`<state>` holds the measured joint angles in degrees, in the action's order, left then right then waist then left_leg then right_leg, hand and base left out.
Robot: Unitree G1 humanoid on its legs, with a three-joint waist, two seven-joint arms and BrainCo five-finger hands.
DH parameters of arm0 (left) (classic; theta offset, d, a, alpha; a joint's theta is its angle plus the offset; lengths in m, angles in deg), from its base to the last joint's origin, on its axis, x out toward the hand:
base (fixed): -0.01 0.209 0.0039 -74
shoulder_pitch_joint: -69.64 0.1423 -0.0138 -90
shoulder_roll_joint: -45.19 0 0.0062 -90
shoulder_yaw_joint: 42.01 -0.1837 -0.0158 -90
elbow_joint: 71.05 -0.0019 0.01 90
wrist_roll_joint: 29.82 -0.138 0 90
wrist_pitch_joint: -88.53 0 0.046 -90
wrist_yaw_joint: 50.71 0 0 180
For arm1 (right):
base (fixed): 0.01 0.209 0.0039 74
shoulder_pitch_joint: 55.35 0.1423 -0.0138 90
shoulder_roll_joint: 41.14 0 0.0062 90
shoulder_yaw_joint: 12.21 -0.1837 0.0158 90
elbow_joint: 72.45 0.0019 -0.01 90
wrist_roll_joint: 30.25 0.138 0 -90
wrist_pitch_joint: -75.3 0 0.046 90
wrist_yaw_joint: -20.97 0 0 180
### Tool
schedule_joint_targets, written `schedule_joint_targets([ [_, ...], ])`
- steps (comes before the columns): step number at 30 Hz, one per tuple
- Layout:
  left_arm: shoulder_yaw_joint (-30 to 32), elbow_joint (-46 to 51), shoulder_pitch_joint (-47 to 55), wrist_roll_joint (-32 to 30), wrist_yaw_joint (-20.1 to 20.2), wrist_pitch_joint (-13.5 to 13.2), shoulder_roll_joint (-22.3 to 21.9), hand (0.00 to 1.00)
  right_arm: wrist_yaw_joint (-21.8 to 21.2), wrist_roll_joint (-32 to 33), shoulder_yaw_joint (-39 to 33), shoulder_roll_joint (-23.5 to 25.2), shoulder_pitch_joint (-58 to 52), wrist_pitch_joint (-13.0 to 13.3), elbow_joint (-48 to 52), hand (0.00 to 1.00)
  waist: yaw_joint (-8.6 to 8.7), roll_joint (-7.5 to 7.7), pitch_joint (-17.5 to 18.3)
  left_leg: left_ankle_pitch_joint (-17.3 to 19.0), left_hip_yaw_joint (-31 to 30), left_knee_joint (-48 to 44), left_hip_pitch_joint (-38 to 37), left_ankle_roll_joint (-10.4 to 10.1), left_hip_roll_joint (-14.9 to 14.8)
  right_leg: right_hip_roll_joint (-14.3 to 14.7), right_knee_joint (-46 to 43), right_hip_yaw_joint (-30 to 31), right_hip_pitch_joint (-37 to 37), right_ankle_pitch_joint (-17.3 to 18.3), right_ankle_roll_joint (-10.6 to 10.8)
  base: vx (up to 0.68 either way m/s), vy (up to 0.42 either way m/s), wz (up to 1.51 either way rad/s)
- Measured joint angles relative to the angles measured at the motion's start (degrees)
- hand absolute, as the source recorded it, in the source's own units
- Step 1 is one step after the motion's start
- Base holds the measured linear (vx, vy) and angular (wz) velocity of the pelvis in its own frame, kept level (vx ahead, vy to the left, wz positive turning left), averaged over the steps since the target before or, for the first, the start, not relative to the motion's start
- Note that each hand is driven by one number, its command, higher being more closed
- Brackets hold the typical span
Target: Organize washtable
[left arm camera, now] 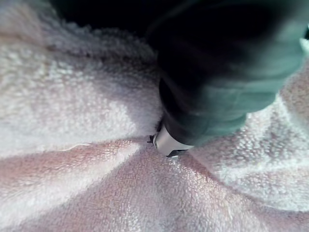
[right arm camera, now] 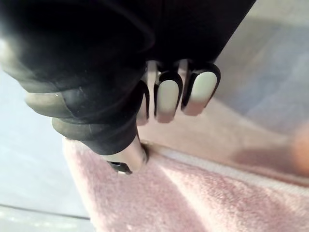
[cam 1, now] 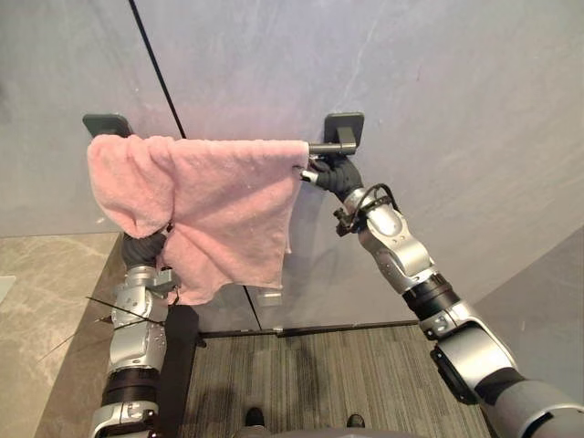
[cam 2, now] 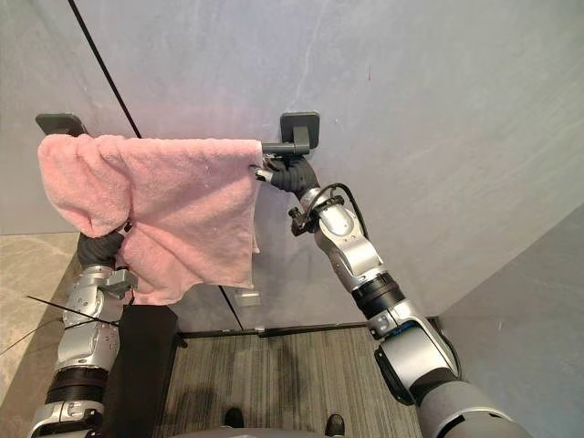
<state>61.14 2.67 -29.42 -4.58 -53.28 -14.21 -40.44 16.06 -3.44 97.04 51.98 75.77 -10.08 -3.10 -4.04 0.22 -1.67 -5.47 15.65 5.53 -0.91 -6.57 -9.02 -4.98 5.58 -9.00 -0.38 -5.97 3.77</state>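
Observation:
A pink towel (cam 1: 210, 201) hangs bunched over a dark wall rail (cam 1: 330, 146) between two dark brackets. Its left end is heaped over the left bracket (cam 1: 107, 123). My right hand (cam 1: 330, 175) is at the towel's upper right corner, just under the bare end of the rail. In the right wrist view its fingers (right arm camera: 169, 99) are curled and the thumb (right arm camera: 126, 157) presses into the towel's hem (right arm camera: 203, 166). My left hand (cam 1: 146, 246) reaches up under the towel's lower left folds, buried in the cloth (left arm camera: 96, 183).
The rail is fixed to a grey panelled wall (cam 1: 438, 91) with a dark vertical seam (cam 1: 155, 64). A beige marble counter (cam 1: 36, 310) lies at the lower left. Striped grey carpet (cam 1: 347, 374) covers the floor below.

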Motion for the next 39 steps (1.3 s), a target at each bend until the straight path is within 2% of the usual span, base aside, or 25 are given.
schedule_joint_targets([
  [9,1.16,0.00,0.10,0.06,-0.10,0.01,-0.23,1.00,1.17,0.31,-4.89,-2.45,-2.92,0.44,1.92,1.00,0.09,0.00,-0.01,0.04,0.27,0.01,-0.65,0.01,-0.11,-0.04,0.03,1.15,-0.15,-0.06,-0.01,-0.01,0.002,-0.05],
  [17,1.63,-0.12,0.16,1.11,-0.05,0.03,-1.28,1.00,1.21,0.30,-5.15,-2.73,-3.54,0.70,1.98,1.00,0.06,0.00,-0.02,0.04,0.22,0.03,-0.67,0.02,-0.12,-0.05,0.05,1.14,-0.15,-0.09,0.00,0.00,0.000,0.00],
  [18,1.63,-0.12,0.15,1.13,-0.05,0.03,-1.28,1.00,1.21,0.32,-5.14,-2.72,-3.54,0.70,1.98,0.00,0.05,0.00,-0.02,0.04,0.21,0.03,-0.66,0.02,-0.11,-0.06,0.05,1.14,-0.15,-0.09,0.00,0.00,0.000,0.00],
  [23,1.46,-0.12,0.09,1.13,-0.04,0.03,-1.28,1.00,0.99,1.62,-4.57,-2.72,-3.54,0.70,1.97,0.00,0.09,0.00,-0.02,0.04,0.18,0.03,-0.64,0.01,-0.11,-0.06,0.05,1.13,-0.14,-0.09,0.00,0.00,0.000,0.00],
  [27,0.25,-0.12,-0.04,1.13,0.05,0.04,-1.28,1.00,-0.13,4.15,-1.02,-3.22,-3.53,0.63,1.95,0.00,0.08,0.00,-0.02,0.04,0.16,0.03,-0.62,0.01,-0.11,-0.06,0.06,1.11,-0.14,-0.10,0.01,0.00,0.000,0.00],
  [39,-3.94,-1.63,-1.77,1.23,0.11,0.08,-1.40,1.00,-1.53,4.60,6.27,-3.18,-0.27,-0.09,1.80,0.00,0.07,0.00,-0.02,0.02,0.10,0.10,-0.47,0.03,-0.09,-0.05,0.06,1.00,0.01,-0.21,0.02,0.00,0.000,0.00],
])
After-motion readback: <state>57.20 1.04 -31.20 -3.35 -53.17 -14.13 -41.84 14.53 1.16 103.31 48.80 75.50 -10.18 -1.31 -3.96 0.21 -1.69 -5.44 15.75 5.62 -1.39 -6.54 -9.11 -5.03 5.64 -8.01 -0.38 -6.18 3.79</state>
